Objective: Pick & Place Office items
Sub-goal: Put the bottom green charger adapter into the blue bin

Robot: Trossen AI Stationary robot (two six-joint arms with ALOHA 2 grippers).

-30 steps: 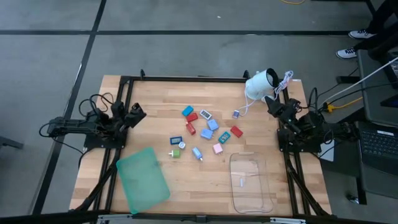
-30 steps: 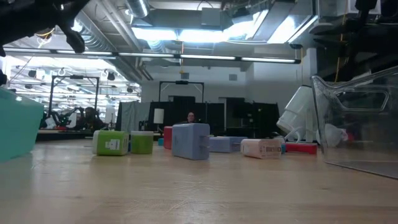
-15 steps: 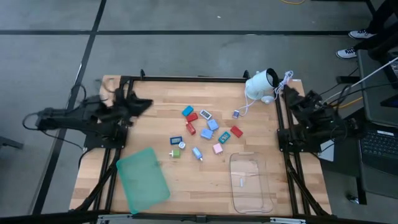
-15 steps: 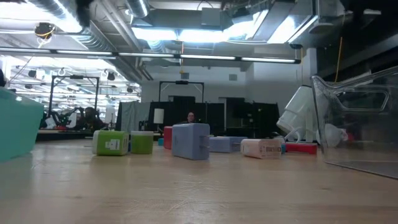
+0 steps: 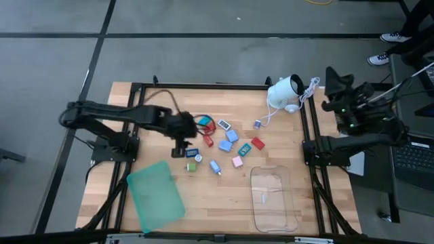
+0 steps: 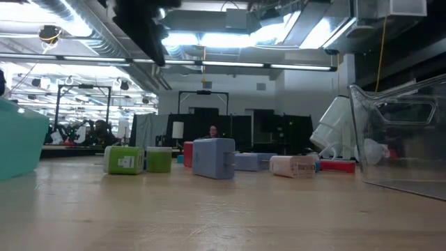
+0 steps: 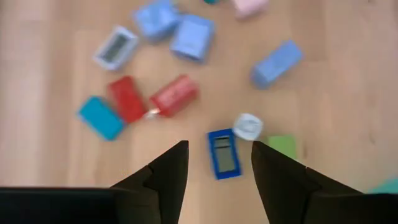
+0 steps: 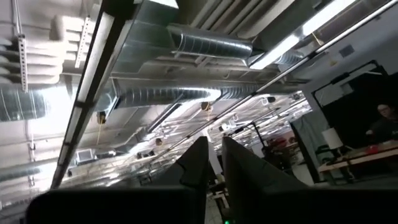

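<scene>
The left gripper (image 7: 214, 163) hangs above the wooden table (image 5: 135, 108) with its fingers (image 7: 163, 174) partly open and empty. A dark blue item (image 7: 223, 153) lies below the gap between them, with a small white round piece (image 7: 248, 126) and a green block (image 7: 283, 146) just beside it. From above, this gripper (image 5: 182, 139) sits over the left edge of the scattered office items (image 5: 225, 144), which lie in the middle of the table: red, teal, light blue and pink pieces close together. A green tray (image 5: 156, 195) lies near the front left, and a clear tray (image 5: 272, 198) near the front right. A white rounded device (image 5: 285, 92) with a cord stands at the back right.

The right gripper (image 8: 211, 163) is lifted beyond the table's right edge, pointing up at ceiling ducts (image 8: 205, 43) and strip lights, fingers nearly together, holding nothing.
</scene>
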